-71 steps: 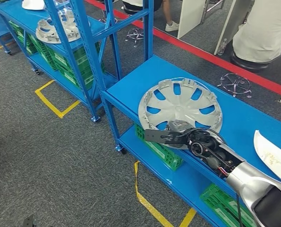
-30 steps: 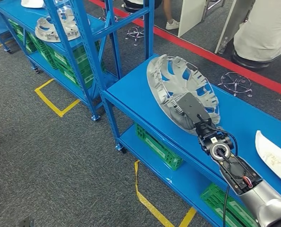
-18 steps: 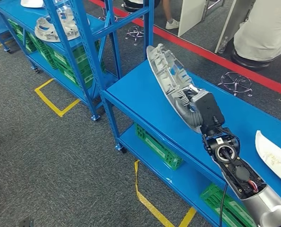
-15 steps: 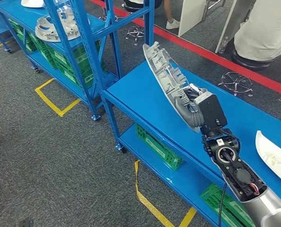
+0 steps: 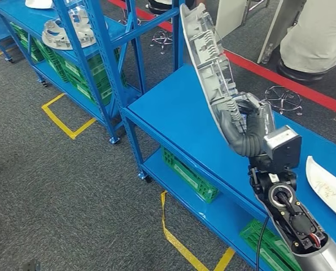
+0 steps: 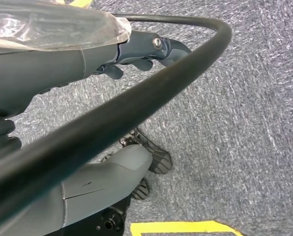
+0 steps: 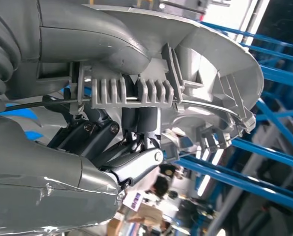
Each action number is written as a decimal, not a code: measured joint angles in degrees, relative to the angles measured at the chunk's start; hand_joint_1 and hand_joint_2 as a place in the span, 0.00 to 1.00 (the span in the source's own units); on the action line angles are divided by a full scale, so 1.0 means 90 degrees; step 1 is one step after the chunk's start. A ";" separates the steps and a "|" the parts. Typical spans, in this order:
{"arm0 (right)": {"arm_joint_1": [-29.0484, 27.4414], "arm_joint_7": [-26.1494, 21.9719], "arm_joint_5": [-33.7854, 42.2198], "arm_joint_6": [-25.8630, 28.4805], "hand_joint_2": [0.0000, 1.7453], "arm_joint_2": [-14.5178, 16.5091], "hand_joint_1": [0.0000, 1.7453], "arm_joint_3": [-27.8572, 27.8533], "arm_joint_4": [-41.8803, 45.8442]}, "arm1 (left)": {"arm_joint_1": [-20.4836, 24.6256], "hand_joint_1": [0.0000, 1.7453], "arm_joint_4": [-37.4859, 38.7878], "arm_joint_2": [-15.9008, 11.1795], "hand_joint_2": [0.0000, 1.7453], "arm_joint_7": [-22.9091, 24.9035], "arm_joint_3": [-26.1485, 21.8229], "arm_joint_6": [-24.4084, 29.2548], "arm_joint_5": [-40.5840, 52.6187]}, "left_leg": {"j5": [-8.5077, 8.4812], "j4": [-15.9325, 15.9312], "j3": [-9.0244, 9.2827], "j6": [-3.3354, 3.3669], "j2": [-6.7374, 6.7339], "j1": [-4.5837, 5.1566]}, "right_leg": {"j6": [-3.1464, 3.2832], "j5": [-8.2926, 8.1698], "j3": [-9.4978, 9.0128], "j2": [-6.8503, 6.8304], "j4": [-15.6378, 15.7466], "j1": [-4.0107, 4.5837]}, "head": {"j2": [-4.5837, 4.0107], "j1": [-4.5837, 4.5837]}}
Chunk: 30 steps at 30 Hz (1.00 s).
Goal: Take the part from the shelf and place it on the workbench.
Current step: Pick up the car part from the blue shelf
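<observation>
while the right hand (image 5: 247, 127) grips the silver wheel cover (image 5: 206, 56) by its rim, you see it tilted on edge above the blue shelf (image 5: 179, 116); the left hand holds nothing.

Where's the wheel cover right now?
In the head view the wheel cover is held by the right hand, tilted nearly on edge above the blue shelf.

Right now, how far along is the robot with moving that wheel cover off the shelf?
Done: the right hand grips the wheel cover by its rim and has it lifted on edge, clear of the blue shelf. In hand: carrying it, cover raised nearly upright. Left: taking it to the workbench and setting it down; the left hand hangs over the carpet, holding nothing.
</observation>
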<state>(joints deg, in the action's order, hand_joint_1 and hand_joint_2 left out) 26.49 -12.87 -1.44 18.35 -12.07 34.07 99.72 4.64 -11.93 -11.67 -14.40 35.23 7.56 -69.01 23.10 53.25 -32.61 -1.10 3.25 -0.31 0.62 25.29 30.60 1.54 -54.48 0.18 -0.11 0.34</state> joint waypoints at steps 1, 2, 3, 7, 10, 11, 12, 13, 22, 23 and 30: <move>-0.0037 -0.0067 0.0005 0.0005 1.00 0.0000 1.00 -0.0020 0.0073 | 0.0000 0.00 0.0000 0.0000 1.00 0.0000 0.0000 0.0000 0.0001 | 0.0000 0.0000 0.0000 0.0000 0.0000 0.0000 | 0.0000 0.0000 0.0000 0.0000 0.0000 0.0000 | 0.0000 0.0001; -0.0066 -0.0122 0.0016 0.0005 1.00 0.0000 1.00 -0.0033 0.0138 | 0.0000 0.00 0.0000 0.0000 1.00 0.0000 0.0000 0.0000 0.0001 | 0.0000 0.0000 -0.0001 0.0000 0.0000 0.0000 | 0.0000 0.0000 0.0001 0.0000 0.0000 0.0000 | 0.0000 0.0002; -0.0091 -0.0177 0.0044 0.0001 1.00 0.0000 1.00 -0.0048 0.0197 | 0.0001 0.00 0.0000 0.0000 1.00 0.0000 0.0000 0.0000 0.0001 | 0.0000 0.0000 0.0000 0.0000 0.0000 0.0000 | 0.0000 0.0000 0.0001 0.0000 0.0000 0.0000 | 0.0000 0.0003; -0.0247 -0.0554 0.0399 -0.0129 1.00 0.0000 1.00 -0.0137 0.0415 | 0.0000 0.00 0.0000 0.0000 1.00 0.0000 0.0000 -0.0006 0.0015 | 0.0000 0.0000 -0.0001 0.0000 0.0001 0.0000 | 0.0000 0.0000 0.0002 -0.0001 0.0000 0.0000 | -0.0001 0.0002; -0.0348 -0.0757 0.0586 -0.0236 1.00 0.0000 1.00 -0.0166 0.0552 | 0.0005 0.00 0.0000 0.0000 1.00 0.0002 0.0000 -0.0014 0.0020 | 0.0000 0.0000 -0.0002 0.0000 0.0001 0.0000 | 0.0000 0.0000 0.0002 0.0000 0.0000 0.0001 | 0.0000 0.0005; -0.0370 -0.0798 0.0654 -0.0279 1.00 0.0000 1.00 -0.0177 0.0584 | 0.0007 0.00 0.0000 0.0000 1.00 0.0002 0.0000 -0.0015 0.0020 | 0.0000 0.0000 -0.0002 0.0000 0.0001 0.0000 | 0.0000 0.0001 0.0002 0.0000 0.0000 0.0001 | 0.0000 0.0004; -0.0389 -0.0838 0.0729 -0.0325 1.00 0.0000 1.00 -0.0187 0.0609 | 0.0007 0.00 0.0000 0.0000 1.00 0.0002 0.0000 -0.0016 0.0019 | 0.0000 0.0000 -0.0002 0.0000 0.0001 0.0000 | 0.0000 0.0001 0.0002 -0.0001 0.0000 0.0001 | 0.0000 0.0004; -0.0409 -0.0880 0.0808 -0.0378 1.00 0.0000 1.00 -0.0195 0.0626 | 0.0007 0.00 0.0000 0.0000 1.00 0.0002 0.0000 -0.0017 0.0018 | 0.0000 0.0000 -0.0002 0.0000 0.0001 0.0000 | 0.0000 0.0001 0.0002 -0.0001 0.0000 0.0001 | 0.0000 0.0003; -0.0691 -0.1335 0.1111 -0.0962 1.00 0.0158 1.00 -0.0038 0.0639 | 0.0014 0.00 0.0000 0.0001 1.00 0.0010 0.0000 -0.0002 0.0001 | 0.0000 -0.0001 -0.0008 0.0000 0.0002 0.0000 | 0.0000 0.0001 0.0004 -0.0002 -0.0001 0.0001 | 0.0000 0.0003; -0.0706 -0.1351 0.1112 -0.1001 1.00 0.0193 1.00 0.0002 0.0636 | 0.0017 0.00 0.0000 0.0001 1.00 0.0010 0.0000 -0.0001 0.0001 | 0.0000 -0.0001 -0.0009 0.0000 0.0002 -0.0001 | 0.0000 0.0002 0.0005 -0.0002 -0.0001 0.0002 | 0.0000 0.0004; -0.0758 -0.1445 0.1291 -0.1452 1.00 0.0416 1.00 0.0284 0.0565 | 0.0020 0.00 0.0000 0.0002 1.00 0.0009 0.0000 -0.0027 0.0049 | 0.0000 -0.0002 -0.0010 0.0000 0.0002 -0.0001 | 0.0005 0.0006 0.0006 -0.0003 -0.0001 0.0002 | 0.0000 0.0003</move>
<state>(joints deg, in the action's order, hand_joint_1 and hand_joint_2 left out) 19.67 -25.87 10.18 5.28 -8.32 36.63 104.80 4.83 -11.93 -11.65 -14.33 35.23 7.32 -68.57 23.10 53.23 -32.70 -1.10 3.28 -0.32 0.67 25.35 30.65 1.52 -54.49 0.20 -0.11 0.37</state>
